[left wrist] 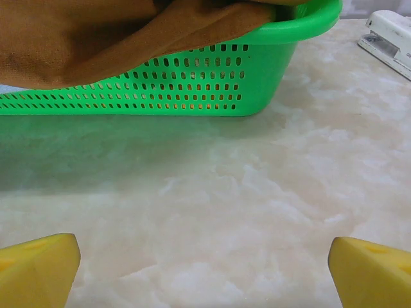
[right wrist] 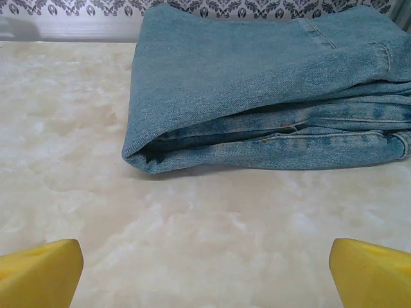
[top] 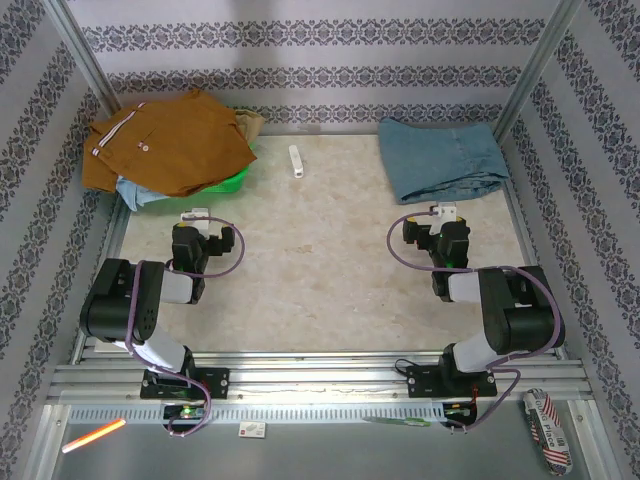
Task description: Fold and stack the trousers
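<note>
Top external view: the trousers (top: 165, 145) lie in a loose rust-brown heap at the far left corner of the bench (top: 320, 260), draped over a green basket (top: 236, 182) so that only the basket's near right corner peeks out. A white, red-striped waistband lining runs along the heap's left edge, with a small white button near it. A pale blue garment (top: 140, 192) sticks out from under the trousers on the near side. At the far right corner sits a folded piece of faded blue denim (top: 440, 158), and between the two piles, near the back wall, lies a small white object (top: 296, 160) that looks like a stapler.

Both arms reach out to mid-bench, just short of the cloth. The left gripper (top: 196, 216) points toward the basket, the right gripper (top: 445, 212) toward the denim.

The left wrist view shows that gripper spread wide and empty – its yellow fingertips (left wrist: 35, 269) sit at the two lower corners of the picture with bare marbled bench between them. Ahead stands the perforated basket wall, with brown trouser cloth hanging over its rim, and the white object is at the upper right.

The right wrist view is much the same – yellow fingertips (right wrist: 38, 273) far apart, holding nothing, and the folded denim resting on the bench ahead, its fold facing the camera.
</note>
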Robot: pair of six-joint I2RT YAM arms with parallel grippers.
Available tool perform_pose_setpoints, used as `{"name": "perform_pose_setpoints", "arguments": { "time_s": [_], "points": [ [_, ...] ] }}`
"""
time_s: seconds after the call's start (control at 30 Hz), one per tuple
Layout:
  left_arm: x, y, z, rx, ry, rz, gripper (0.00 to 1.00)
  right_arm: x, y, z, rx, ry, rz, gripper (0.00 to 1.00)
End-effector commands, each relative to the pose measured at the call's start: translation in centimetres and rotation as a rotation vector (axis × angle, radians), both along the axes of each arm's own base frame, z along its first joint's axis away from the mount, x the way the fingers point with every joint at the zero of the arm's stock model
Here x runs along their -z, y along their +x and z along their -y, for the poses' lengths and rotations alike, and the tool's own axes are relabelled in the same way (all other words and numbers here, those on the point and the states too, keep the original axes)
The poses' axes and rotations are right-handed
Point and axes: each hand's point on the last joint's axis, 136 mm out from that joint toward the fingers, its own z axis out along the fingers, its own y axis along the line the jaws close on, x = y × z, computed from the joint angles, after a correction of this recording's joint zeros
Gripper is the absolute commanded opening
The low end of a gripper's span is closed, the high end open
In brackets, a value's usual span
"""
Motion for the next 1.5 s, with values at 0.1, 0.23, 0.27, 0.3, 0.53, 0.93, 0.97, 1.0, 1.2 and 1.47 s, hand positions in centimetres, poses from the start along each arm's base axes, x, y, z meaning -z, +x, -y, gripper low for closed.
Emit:
{"name": "perform_pose_setpoints", "arguments": {
  "time_s": [0.1, 0.23, 0.27, 0.3, 0.53, 0.93, 0.97, 1.0, 1.2, 1.47],
  "points": [
    [-0.9, 0.5, -0.2, 0.006, 0.01, 0.022, 1.0, -1.1, 0.7, -0.2, -0.025, 0.002, 0.028, 0.98],
    [-0.9, 0.5, -0.1, 0.013, 0.01, 0.024, 1.0, -1.0, 0.7, -0.2, -0.026, 0.001, 0.028, 0.98],
    [-0.9, 0.4, 0.2, 0.027, 0.009, 0.03, 1.0, -1.0, 0.7, -0.2, -0.024, 0.002, 0.028, 0.98],
    [-1.0, 0.3, 0.4, 0.042, 0.008, 0.037, 1.0, -1.0, 0.7, -0.2, -0.025, 0.002, 0.027, 0.98],
    [-1.3, -0.4, 1.1, 0.086, 0.009, 0.079, 1.0, -1.0, 0.6, -0.2, -0.025, 0.001, 0.028, 0.98],
    [-1.2, -0.2, 0.9, 0.069, 0.007, 0.067, 1.0, -1.1, 0.6, -0.2, -0.024, 0.007, 0.03, 0.98],
    [-1.2, -0.1, 0.5, 0.042, 0.006, 0.064, 1.0, -1.0, 0.6, -0.1, -0.025, 0.012, 0.028, 0.98],
    [-1.1, 0.0, -0.3, -0.007, 0.007, 0.059, 1.0, -1.0, 0.7, -0.1, -0.029, 0.019, 0.027, 0.98],
    [-1.6, 0.1, -2.2, -0.126, 0.02, 0.053, 1.0, -1.7, 0.9, 0.0, -0.004, 0.004, 0.039, 0.98],
    [-17.2, -4.1, -2.8, -0.31, -0.133, 0.133, 1.0, -13.3, -1.3, -2.6, 0.137, -0.018, 0.018, 0.98]
  ]
}}
